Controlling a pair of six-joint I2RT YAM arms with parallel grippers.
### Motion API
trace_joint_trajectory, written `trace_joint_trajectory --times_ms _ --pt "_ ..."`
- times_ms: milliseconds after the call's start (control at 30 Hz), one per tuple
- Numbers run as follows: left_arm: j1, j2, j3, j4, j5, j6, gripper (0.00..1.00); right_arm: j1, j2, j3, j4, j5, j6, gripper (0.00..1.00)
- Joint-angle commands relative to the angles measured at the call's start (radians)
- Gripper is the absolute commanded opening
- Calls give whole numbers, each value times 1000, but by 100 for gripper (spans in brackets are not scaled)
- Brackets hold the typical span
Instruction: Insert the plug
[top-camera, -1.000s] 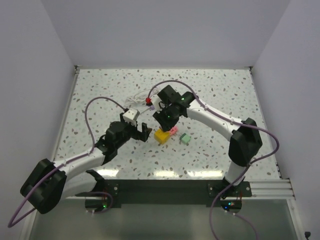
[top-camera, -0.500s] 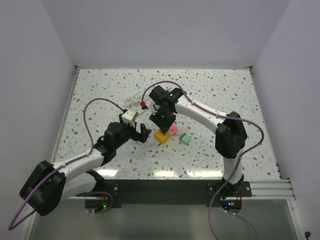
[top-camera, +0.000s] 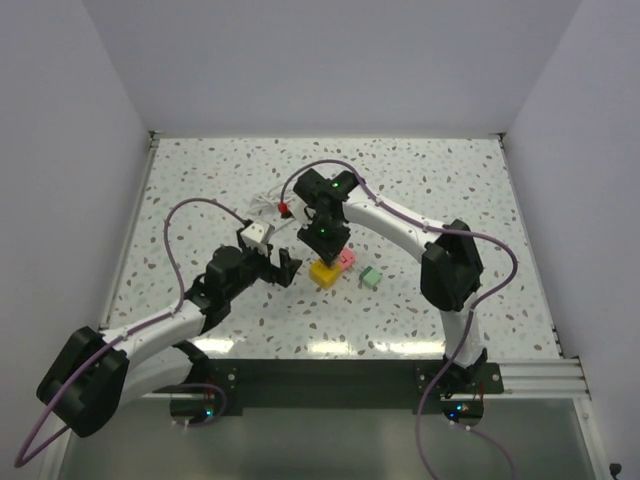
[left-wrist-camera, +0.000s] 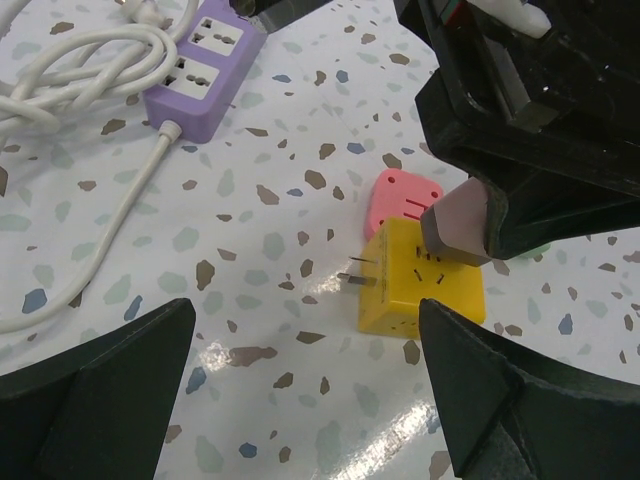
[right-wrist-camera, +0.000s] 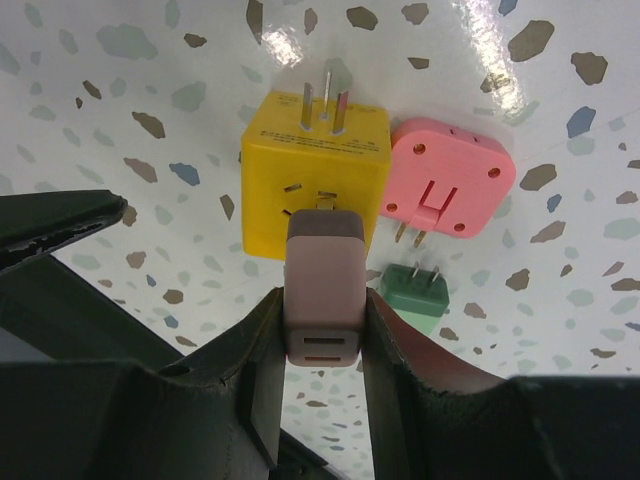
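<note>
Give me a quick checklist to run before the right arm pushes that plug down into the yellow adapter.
1. Grip: right tool is shut squarely on the mauve plug: ok.
2. Aim: the plug's end sits over the slotted face of the yellow adapter: ok.
3. Prongs matched to slots: hidden under the plug: cannot tell.
4. Adapter braced: left tool is open and holds nothing: not ok.
5. Neighbours: pink adapter and green adapter lie beside the yellow one, not under the plug: ok.
6. Purple power strip and its cord lie off to the side: ok.
</note>
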Motion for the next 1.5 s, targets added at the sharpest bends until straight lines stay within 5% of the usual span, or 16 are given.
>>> trace_joint_trajectory --times_ms 0,1467 --pt "6 -20 -6 38 15 -20 100 2 8 33 -53 17 -22 0" --pt "7 -24 -22 67 93 -17 100 60 195 151 -33 9 -76 0"
